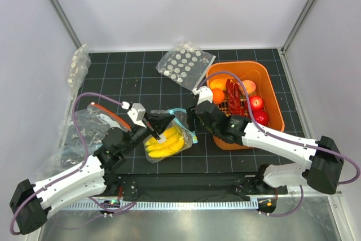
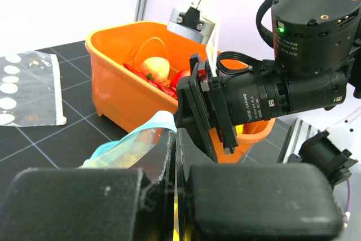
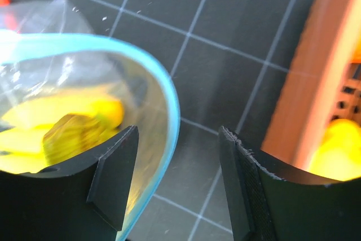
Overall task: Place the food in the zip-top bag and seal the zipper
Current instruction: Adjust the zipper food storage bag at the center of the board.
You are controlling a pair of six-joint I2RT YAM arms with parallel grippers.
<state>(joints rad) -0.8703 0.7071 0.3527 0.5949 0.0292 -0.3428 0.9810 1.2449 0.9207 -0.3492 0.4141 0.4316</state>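
The clear zip-top bag [image 1: 169,139] lies mid-table with the yellow banana bunch [image 1: 164,144] inside it. My left gripper [image 1: 159,127] is shut on the bag's clear plastic near the mouth; in the left wrist view [image 2: 175,139] film sits pinched between the jaws beside the light-blue zipper [image 2: 132,138]. My right gripper [image 1: 192,112] is open at the bag's mouth. In the right wrist view [image 3: 177,139] the zipper strip [image 3: 168,103] curves between the fingers, close to the left one, with the banana [image 3: 62,119] behind it. The orange [image 1: 218,95] and mango-like piece [image 1: 248,87] lie in the basket.
The orange basket [image 1: 269,91] stands right of the bag, also holding red chillies [image 1: 233,99] and red apples [image 1: 257,104]. Its wall [image 3: 310,83] is just right of my right gripper. A dotted clear bag [image 1: 185,64] lies at the back. More clear bags [image 1: 93,122] lie at the left.
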